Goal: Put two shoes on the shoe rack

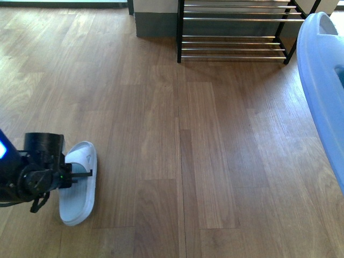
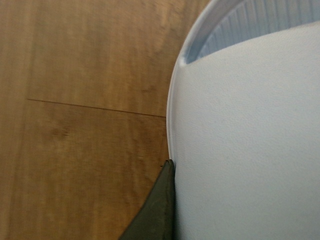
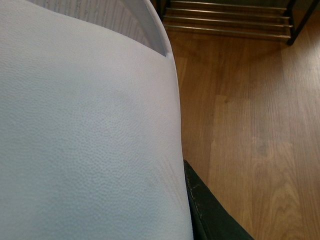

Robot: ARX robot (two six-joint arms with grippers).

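While the floor sandal [image 1: 79, 204] lies flat on the wood floor [image 1: 215, 161] at lower left, the left gripper [image 1: 85, 176] sits over its strap with one finger [image 2: 159, 212] touching its side. Honestly can't tell if it's clamped. The right gripper's finger [image 3: 210, 215] presses the lifted sandal [image 1: 322, 91], holding it in the air, well short of the shoe rack [image 1: 236, 32].

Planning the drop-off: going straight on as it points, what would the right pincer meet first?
Probably the shoe rack, past the slide sandal it holds; bare floor between, depth unclear.
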